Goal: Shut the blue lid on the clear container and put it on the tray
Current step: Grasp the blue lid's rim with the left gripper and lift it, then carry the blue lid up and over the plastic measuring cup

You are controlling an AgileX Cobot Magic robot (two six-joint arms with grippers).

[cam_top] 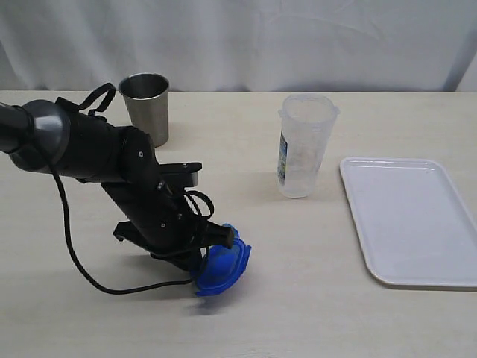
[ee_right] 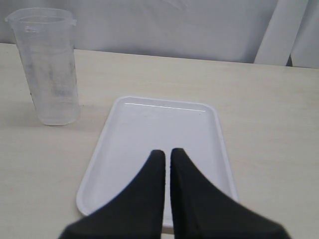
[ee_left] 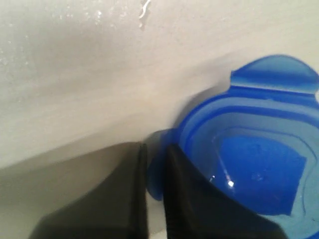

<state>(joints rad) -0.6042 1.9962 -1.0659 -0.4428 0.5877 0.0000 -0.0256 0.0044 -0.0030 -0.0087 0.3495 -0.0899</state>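
Observation:
The blue lid (cam_top: pixel 221 262) is tilted on its edge near the table's front, underside showing in the left wrist view (ee_left: pixel 259 164). My left gripper (cam_top: pixel 212 240) (ee_left: pixel 155 154) is closing on one of its flaps, one finger inside the rim and one outside. The clear container (cam_top: pixel 304 145) (ee_right: pixel 47 64) stands upright and uncovered in the middle of the table, label facing left. The white tray (cam_top: pixel 414 220) (ee_right: pixel 164 129) lies to its right. My right gripper (ee_right: pixel 167 153) hovers in front of the tray's near end, shut with nothing in it; it is outside the exterior view.
A tapered steel cup (cam_top: pixel 146 107) stands at the back left, behind the left arm. A black cable (cam_top: pixel 82 261) loops from that arm onto the table. A white curtain closes off the far edge.

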